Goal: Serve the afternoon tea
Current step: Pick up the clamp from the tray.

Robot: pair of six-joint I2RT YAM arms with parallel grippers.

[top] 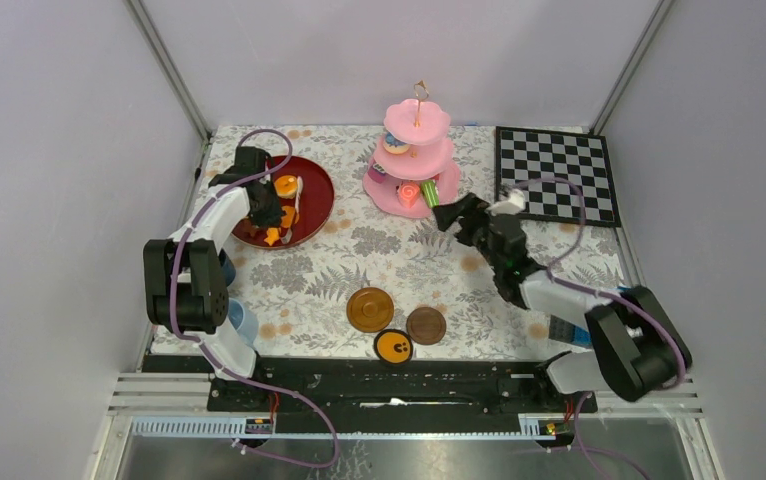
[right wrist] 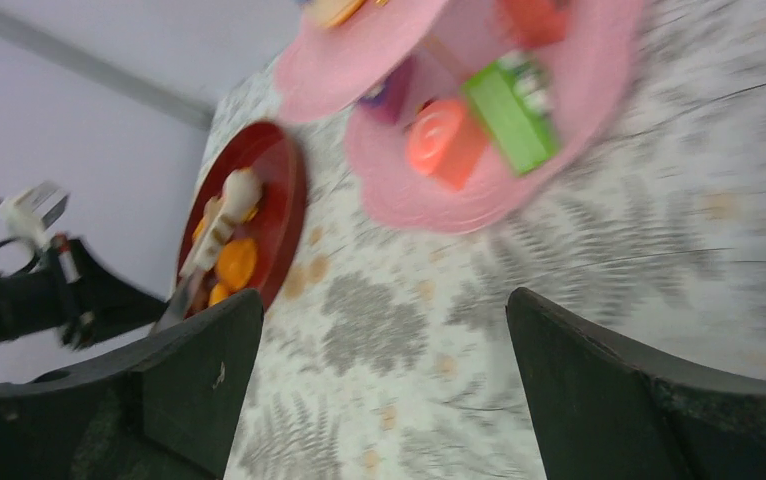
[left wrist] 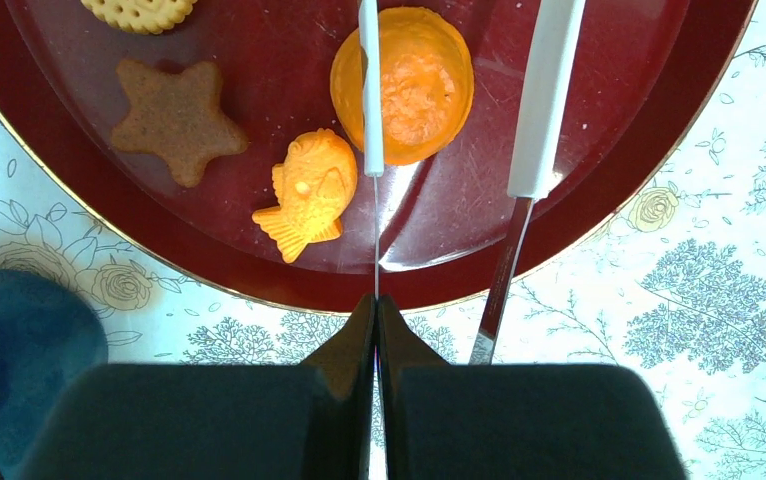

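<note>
Brown saucers (top: 370, 308) sat at the near edge of the floral table (top: 399, 255). We saw the pink cake stand (top: 380, 190) by its far edge, pale walls (top: 59, 150) around. The left gripper (left wrist: 376, 300) pinched a white-handled utensil (left wrist: 541, 100), and the right gripper (right wrist: 384, 298) gaped.

The floral table (top: 399, 255) (cloth-covered) bears red tray (top: 315, 184), cake stand (top: 379, 189), chessboard (top: 556, 175), saucers (top: 370, 309).

Light is being reflected by the glossy, smooth dark red tray (left wrist: 639, 120). A matt, rough face is being shown by the brown star biscuit (left wrist: 177, 118), a grainy one by the round orange pastry (left wrist: 404, 85). Smooth white plastic and thin bright metal are being displayed by the two utensils. Matt pink plastic is being suggested by the cake stand (top: 384, 192).
</note>
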